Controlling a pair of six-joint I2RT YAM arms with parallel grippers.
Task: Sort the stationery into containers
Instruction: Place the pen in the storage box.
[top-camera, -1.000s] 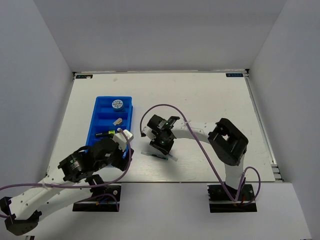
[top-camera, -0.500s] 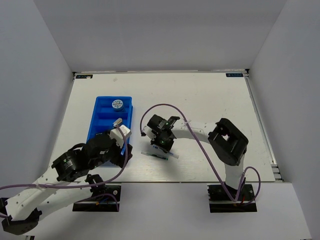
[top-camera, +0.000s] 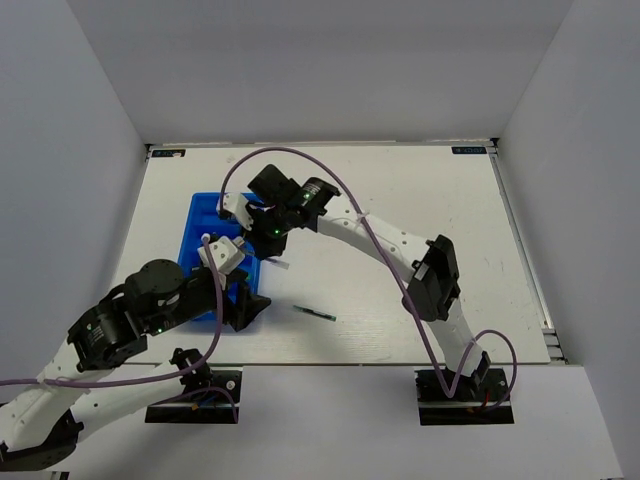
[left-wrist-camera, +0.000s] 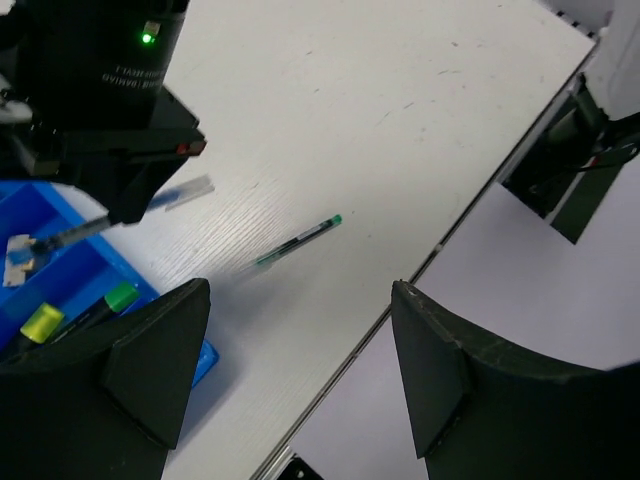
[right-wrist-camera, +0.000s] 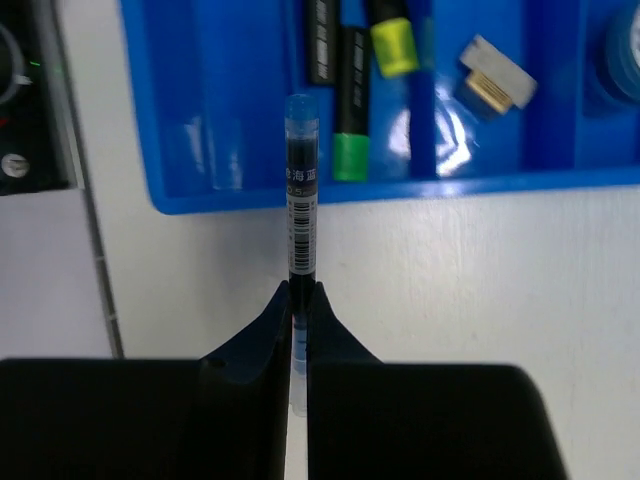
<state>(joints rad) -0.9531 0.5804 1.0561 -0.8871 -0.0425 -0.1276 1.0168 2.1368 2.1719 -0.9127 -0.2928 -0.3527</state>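
Right gripper (right-wrist-camera: 299, 292) has its two black fingers pinched tight on a thin dark plastic pen (right-wrist-camera: 301, 190) with a barcode label and a clear bluish cap. In the right wrist view the pen points to twelve o'clock, its capped end over the near wall of the bright blue rectangular plastic tray (right-wrist-camera: 200, 110); whether it touches the wall cannot be told. Inside the tray lie a short black marker with a green end (right-wrist-camera: 352, 157), a short black marker with a yellow end (right-wrist-camera: 393, 47) at one o'clock of it, and beyond a divider toward three o'clock a small whitish eraser block (right-wrist-camera: 497, 86). A round blue-and-white patterned roll (right-wrist-camera: 625, 50) is cut off by the frame edge. Seen from above, the tray sits toward nine o'clock on the white table (top-camera: 420, 220). A thin dark green-tipped pen (left-wrist-camera: 298, 240) lies loose at four o'clock of the tray, apart from it. Left gripper (left-wrist-camera: 300, 300) hangs over the tray's near corner, jaws spread wide with nothing between them.
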